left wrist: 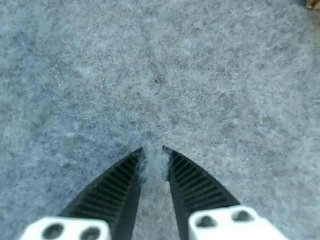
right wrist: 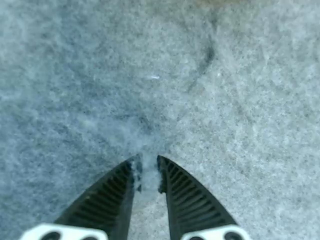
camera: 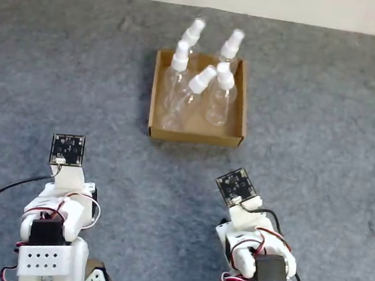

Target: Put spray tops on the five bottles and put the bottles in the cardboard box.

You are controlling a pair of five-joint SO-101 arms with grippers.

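Nearest the high camera, the left arm (camera: 57, 214) and the right arm (camera: 253, 246) sit folded back side by side at the near edge of the grey worktop (camera: 324, 129). Both are well apart from the cardboard box (camera: 194, 138), which stands farther out, roughly midway between them.

On the left gripper (left wrist: 153, 150) the jaws are barely parted. A thin strip of grey surface shows between the tips, and they pinch nothing. The right gripper (right wrist: 148, 159) is the same, with its jaws a sliver apart over bare grey surface and nothing held.

All five clear bottles (camera: 219, 103) are inside the box, crowded together, and each wears a white spray top (camera: 181, 55). One bottle leans diagonally across the middle. The tops of the two rear bottles reach past the far wall.
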